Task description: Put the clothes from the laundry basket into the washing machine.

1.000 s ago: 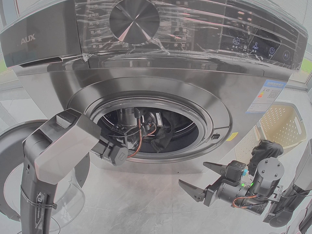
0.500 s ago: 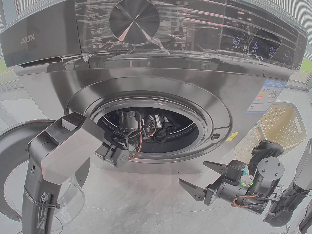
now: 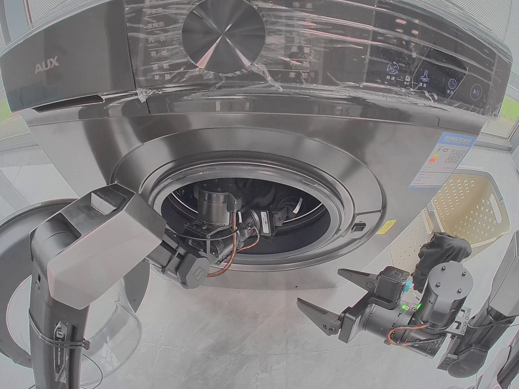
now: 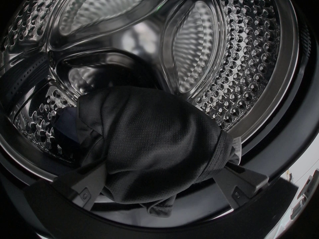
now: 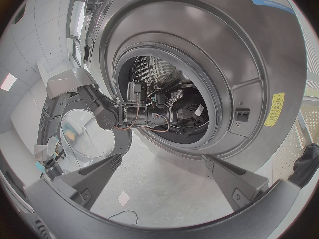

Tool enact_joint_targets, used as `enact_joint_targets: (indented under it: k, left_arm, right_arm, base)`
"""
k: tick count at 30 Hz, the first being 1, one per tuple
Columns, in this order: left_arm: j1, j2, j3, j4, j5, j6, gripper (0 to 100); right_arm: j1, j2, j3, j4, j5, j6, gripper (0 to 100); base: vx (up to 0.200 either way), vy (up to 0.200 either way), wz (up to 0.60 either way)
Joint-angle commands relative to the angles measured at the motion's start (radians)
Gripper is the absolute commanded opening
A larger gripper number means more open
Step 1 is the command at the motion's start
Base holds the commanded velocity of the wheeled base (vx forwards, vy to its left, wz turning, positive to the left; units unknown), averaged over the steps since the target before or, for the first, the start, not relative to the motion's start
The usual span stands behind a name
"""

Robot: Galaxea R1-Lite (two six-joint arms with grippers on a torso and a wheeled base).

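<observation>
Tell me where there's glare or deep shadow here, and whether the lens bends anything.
Head view: glare streaks on the film over the control panel; the washing machine front bulges. Left wrist view: bright highlights on the drum, the black garment dark. Right wrist view: fisheye circle, black corners.

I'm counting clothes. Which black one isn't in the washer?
The black garment draped on the laundry basket; the other garment sits inside the drum.

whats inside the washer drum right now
The left gripper, open, reaches into the perforated drum with a black garment draped across it. A dark bluish shape shows behind. The garment covers the drum floor beneath and anything lying there.
</observation>
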Motion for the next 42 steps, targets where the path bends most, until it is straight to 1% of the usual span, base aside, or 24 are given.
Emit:
enact_joint_targets:
  k: [1,3,14,15,18,20,22,25,27,30,33,38,40,42]
  left_arm:
    - [-0.005,0.020,-0.015,0.000,0.000,0.000,100]
    - [-0.005,0.043,-0.050,-0.002,-0.002,0.002,100]
    - [0.001,0.123,-0.107,-0.023,-0.003,0.002,100]
    - [0.004,0.127,-0.118,-0.020,-0.003,0.002,0]
    - [0.007,0.138,-0.144,-0.025,-0.003,-0.003,0]
    - [0.010,0.157,-0.183,-0.027,0.004,-0.004,0]
    - [0.029,0.184,-0.251,-0.037,0.020,-0.006,0]
    - [0.045,0.221,-0.340,-0.057,0.069,-0.004,0]
    - [0.059,0.246,-0.404,-0.068,0.110,-0.004,0]
    - [0.072,0.270,-0.481,-0.083,0.142,-0.004,0]
    - [0.076,0.285,-0.533,-0.088,0.159,-0.004,0]
    - [0.072,0.284,-0.532,-0.099,0.161,-0.012,0]
    - [0.067,0.278,-0.499,-0.106,0.161,-0.012,0]
    - [0.059,0.259,-0.438,-0.111,0.153,-0.011,0]
  right_arm:
    - [0.002,0.001,0.001,-0.001,0.000,0.000,100]
    - [0.002,0.001,0.001,-0.001,0.000,0.000,100]
    - [0.000,0.013,-0.001,-0.001,0.002,0.002,100]
    - [0.000,0.016,-0.003,-0.001,0.002,0.002,100]
    - [0.000,0.016,-0.003,-0.001,0.002,0.002,100]
    - [0.000,0.018,-0.003,-0.001,0.002,0.002,100]
    - [0.000,0.024,-0.004,-0.001,0.003,0.002,100]
    - [0.000,0.030,-0.007,-0.001,0.003,0.003,100]
    - [0.000,0.031,-0.012,-0.001,0.003,0.003,100]
    - [0.002,0.031,-0.021,-0.001,0.003,0.003,100]
    - [0.000,0.039,-0.021,-0.001,0.003,0.003,100]
    - [0.000,0.044,-0.021,-0.002,0.002,0.003,100]
    - [0.000,0.044,-0.021,-0.002,0.003,0.003,100]
    - [0.000,0.044,-0.021,-0.001,0.002,0.005,100]
  base:
    - [0.000,0.000,0.00]
    - [0.000,0.000,0.00]
    - [0.000,0.000,0.00]
    - [0.000,0.000,0.00]
    - [0.000,0.000,0.00]
    - [0.000,0.000,0.00]
    - [0.000,0.000,0.00]
    - [0.000,0.000,0.00]
    - [0.000,0.000,0.00]
    - [0.000,0.000,0.00]
    - [0.000,0.000,0.00]
    - [0.000,0.000,0.00]
    - [0.000,0.000,0.00]
    - [0.000,0.000,0.00]
